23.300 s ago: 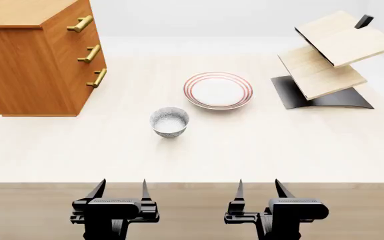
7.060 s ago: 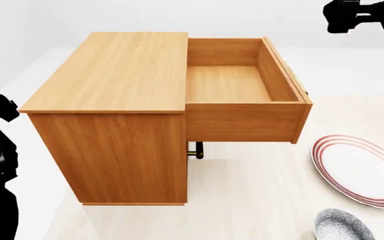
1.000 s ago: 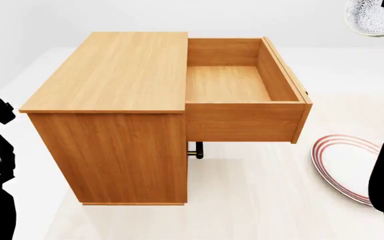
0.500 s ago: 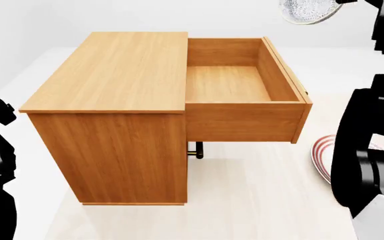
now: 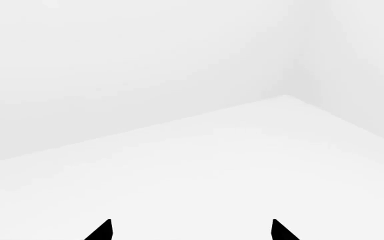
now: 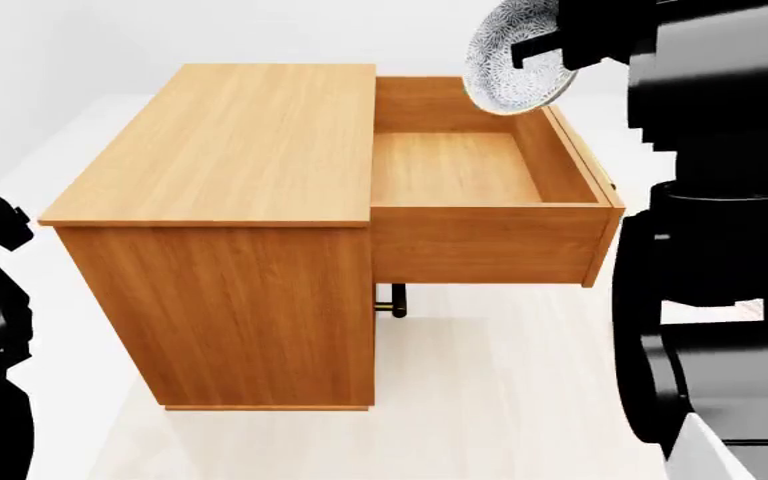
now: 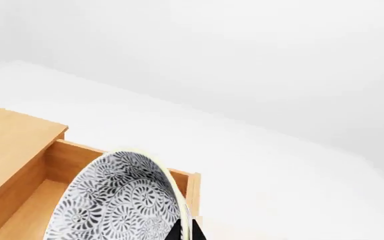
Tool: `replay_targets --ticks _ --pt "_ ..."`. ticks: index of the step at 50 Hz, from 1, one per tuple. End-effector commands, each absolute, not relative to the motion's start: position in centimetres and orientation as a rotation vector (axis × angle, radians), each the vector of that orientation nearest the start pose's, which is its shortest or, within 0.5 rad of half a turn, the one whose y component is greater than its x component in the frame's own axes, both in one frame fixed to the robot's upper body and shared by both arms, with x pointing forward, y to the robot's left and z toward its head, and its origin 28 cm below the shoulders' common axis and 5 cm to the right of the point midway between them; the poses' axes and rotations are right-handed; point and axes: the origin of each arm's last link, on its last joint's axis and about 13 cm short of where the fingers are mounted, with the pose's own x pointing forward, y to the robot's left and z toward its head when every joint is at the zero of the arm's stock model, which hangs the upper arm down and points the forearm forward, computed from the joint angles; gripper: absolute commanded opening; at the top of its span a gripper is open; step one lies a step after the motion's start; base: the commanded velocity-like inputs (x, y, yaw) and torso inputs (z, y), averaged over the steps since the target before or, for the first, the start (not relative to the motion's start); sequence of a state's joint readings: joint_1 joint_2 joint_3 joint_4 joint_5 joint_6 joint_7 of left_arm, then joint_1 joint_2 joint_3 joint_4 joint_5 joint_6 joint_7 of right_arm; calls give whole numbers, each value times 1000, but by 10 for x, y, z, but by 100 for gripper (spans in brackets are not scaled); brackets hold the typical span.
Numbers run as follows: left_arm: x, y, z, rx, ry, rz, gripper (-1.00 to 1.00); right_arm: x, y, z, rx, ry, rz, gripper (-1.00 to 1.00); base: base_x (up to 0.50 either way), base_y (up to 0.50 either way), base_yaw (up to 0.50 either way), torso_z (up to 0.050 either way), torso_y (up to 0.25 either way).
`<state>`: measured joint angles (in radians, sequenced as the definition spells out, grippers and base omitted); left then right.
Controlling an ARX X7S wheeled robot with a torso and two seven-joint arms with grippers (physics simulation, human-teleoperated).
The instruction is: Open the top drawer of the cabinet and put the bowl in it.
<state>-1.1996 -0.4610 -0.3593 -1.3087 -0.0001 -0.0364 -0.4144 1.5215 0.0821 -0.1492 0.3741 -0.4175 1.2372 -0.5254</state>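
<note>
While the top drawer (image 6: 484, 185) stands pulled fully out to the right of the cabinet (image 6: 224, 230), just as it did a second ago, the bowl (image 6: 518, 62) has come a long way: a second back it showed only at the far right corner of the head view, half a second back it was above the drawer's far wall, and now it hangs tilted on edge over the far right corner of the drawer's hollow, its patterned outside turned toward the cabinet. The right gripper (image 6: 574, 38) is clamped on the bowl's rim, and its black arm now fills most of the right side of the head view, covering the spot where the red-ringed plate showed before. In the right wrist view the bowl (image 7: 115, 200) sits close before the camera, its blue-grey pattern plain, one black fingertip (image 7: 186, 231) pressed to its rim, with the drawer's far wall (image 7: 125, 165) and floor behind it. The drawer's floor is bare wood; the bowl is not yet inside. The left gripper (image 5: 190, 231) shows only two black tips held well apart, facing white floor and wall, gripping nothing. Below the drawer a brass handle (image 6: 387, 300) of a lower drawer peeks out.
</note>
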Motion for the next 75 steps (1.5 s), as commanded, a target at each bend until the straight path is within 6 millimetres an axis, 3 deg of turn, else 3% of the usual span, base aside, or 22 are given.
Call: replay_targets --ticks 1,13,40,75 --pt "373 407 151 -192 103 953 100 361 -122 362 -317 203 114 -100 0 0 0 0 0" --pt "372 406 149 -197 109 950 100 363 -105 359 -359 253 164 -100 0 0 0 0 1" --pt "371 408 147 -200 112 954 100 374 -88 338 -257 375 262 -100 0 0 0 0 0" --pt "369 408 142 -200 121 958 100 403 -88 306 -199 374 264 -100 0 0 0 0 0"
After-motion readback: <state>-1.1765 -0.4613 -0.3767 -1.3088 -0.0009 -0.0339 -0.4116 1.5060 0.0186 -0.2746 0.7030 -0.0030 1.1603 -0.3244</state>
